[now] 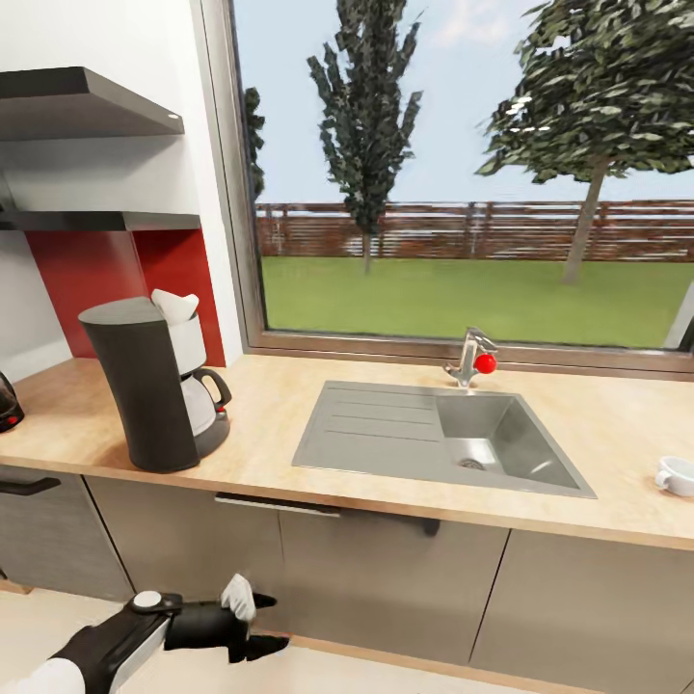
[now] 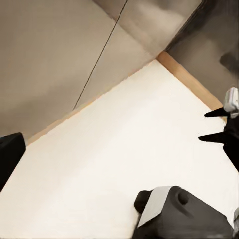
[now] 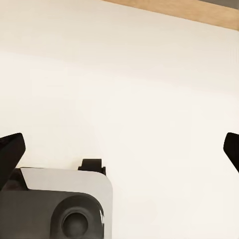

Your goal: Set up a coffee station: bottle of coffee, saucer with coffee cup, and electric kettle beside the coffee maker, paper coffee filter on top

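The coffee maker [image 1: 154,386] stands on the kitchen countertop [image 1: 280,424] at the left, and a white paper coffee filter [image 1: 175,305] sits on top of it. The electric kettle [image 1: 8,405] peeks in at the far left edge. Cut by the right edge, the white coffee cup [image 1: 677,474] rests on the counter. The saucer and the bottle of coffee are out of view. My left gripper [image 1: 265,624] hangs low in front of the cabinets, open and empty. In the wrist views the left gripper [image 2: 119,154] and the right gripper [image 3: 119,149] are open over the pale floor.
A steel sink [image 1: 443,434] with a faucet [image 1: 472,357] is set into the middle of the counter under a large window. Two dark shelves [image 1: 87,106] hang at the upper left. Grey cabinet fronts [image 1: 386,578] run below. My grey base [image 3: 59,204] shows in both wrist views.
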